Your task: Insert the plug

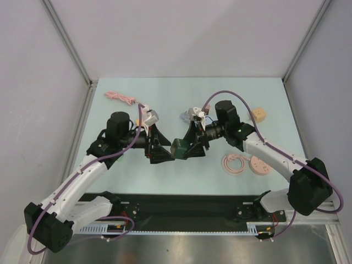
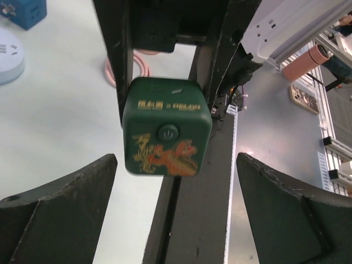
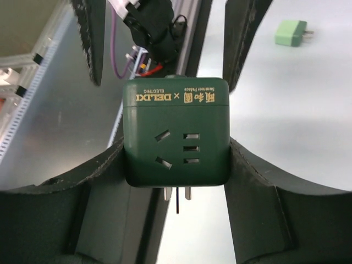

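Right fingers (image 3: 55, 220) clenched on green cube socket (image 3: 176, 132) at bench (image 1: 220, 99) middle, left fingers (image 2: 55, 209) released wide just left.

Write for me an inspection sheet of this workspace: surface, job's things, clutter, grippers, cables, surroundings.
Surface: pale green table, black rail at its near edge.
Job's things: dark green socket cube, prongs showing below it.
Clutter: tan cube, pink round socket, light green plug, blue cube.
Grippers: right gripper shut on the cube; left gripper open, facing it, not touching.
Cables: pink cord far left; pink coil; purple cables on both arms.
Surroundings: plain walls, metal frame posts.
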Available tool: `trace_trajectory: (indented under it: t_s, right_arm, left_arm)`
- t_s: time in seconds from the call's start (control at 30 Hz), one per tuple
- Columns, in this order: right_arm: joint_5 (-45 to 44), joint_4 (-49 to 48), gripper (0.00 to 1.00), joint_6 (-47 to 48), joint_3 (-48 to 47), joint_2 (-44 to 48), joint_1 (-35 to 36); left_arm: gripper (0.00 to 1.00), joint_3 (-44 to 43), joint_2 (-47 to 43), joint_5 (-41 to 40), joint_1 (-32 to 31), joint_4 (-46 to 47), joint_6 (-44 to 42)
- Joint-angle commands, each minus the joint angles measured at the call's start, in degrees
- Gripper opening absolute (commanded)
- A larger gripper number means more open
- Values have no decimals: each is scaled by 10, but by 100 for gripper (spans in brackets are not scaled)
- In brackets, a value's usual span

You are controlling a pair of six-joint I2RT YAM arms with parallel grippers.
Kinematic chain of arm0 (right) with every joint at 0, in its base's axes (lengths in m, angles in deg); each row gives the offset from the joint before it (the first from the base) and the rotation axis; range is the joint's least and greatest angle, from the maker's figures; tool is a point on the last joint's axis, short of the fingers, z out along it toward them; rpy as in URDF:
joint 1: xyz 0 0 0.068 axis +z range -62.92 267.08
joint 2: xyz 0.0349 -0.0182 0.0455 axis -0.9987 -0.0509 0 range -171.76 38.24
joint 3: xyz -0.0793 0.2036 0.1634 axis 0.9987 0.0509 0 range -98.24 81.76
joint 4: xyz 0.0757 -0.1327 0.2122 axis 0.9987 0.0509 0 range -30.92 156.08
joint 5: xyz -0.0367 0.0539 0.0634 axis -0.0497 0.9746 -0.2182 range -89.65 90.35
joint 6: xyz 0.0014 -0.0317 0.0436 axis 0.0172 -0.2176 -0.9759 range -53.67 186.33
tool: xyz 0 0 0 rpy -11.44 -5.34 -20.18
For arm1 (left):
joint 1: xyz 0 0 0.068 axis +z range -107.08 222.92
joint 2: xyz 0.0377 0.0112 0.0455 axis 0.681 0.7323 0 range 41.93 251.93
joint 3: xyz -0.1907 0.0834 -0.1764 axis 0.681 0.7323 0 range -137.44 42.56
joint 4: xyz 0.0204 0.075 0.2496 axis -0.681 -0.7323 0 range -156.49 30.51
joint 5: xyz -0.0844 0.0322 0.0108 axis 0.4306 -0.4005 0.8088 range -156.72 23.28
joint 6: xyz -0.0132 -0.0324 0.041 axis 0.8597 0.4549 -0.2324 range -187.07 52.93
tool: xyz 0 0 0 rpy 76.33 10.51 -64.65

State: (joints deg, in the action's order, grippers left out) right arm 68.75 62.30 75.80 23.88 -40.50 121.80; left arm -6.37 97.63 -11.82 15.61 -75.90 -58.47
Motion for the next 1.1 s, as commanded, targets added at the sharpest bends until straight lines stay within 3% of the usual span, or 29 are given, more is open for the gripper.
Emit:
trace_trajectory:
  t_s: [0.0, 0.17, 0.37, 0.77, 1.07]
  right_arm:
    - [7, -28, 0, -47, -9, 10, 19]
    - [0, -150, 0, -116, 41, 27, 24]
    - [2, -132, 0, -99, 40, 34, 25]
    - [8, -150, 0, -111, 39, 24, 25]
    - [9, -168, 0, -119, 45, 22, 26]
  left_arm:
    - [95, -5, -13, 25, -21, 54, 18]
    - [94, 6, -3, 6, -37, 70, 24]
    - [90, 18, 4, 3, -43, 79, 23]
    - [94, 30, 19, 13, -43, 102, 23]
    - [86, 45, 22, 21, -49, 125, 36]
